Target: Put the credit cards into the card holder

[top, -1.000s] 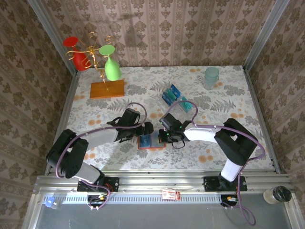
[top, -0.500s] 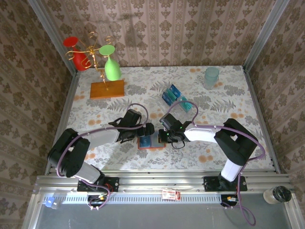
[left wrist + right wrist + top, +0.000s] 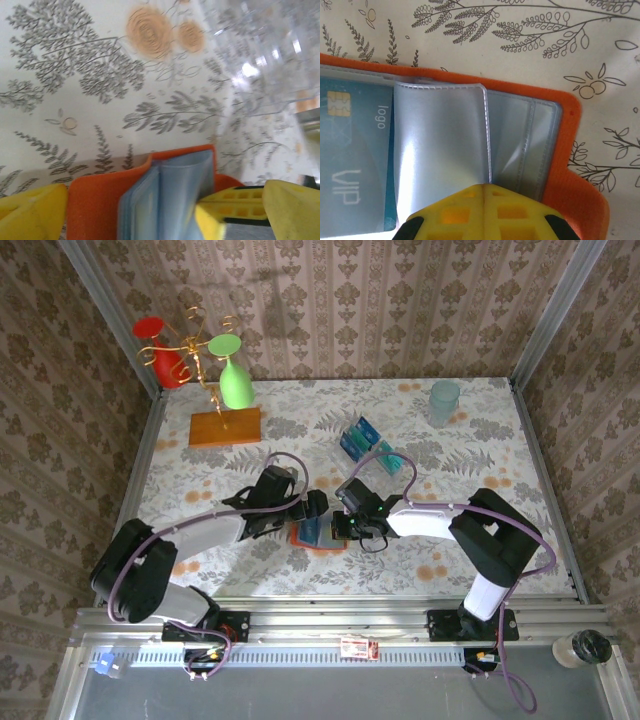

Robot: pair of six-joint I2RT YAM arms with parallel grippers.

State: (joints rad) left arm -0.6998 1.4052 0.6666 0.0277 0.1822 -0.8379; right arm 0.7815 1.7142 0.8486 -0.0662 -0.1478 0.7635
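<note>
Left pincer shifted over card holder; credit card reads "VIP", "logo".

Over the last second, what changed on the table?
The left gripper slid slightly right, its open jaws now either side of the card holder. The right gripper stayed shut at the holder's sleeves; the spare cards did not move.

Card holder cropped at bottom edge, clear tray a blur.

The teal credit card sleeved in the card holder reads "logo" and "VIP"
</note>
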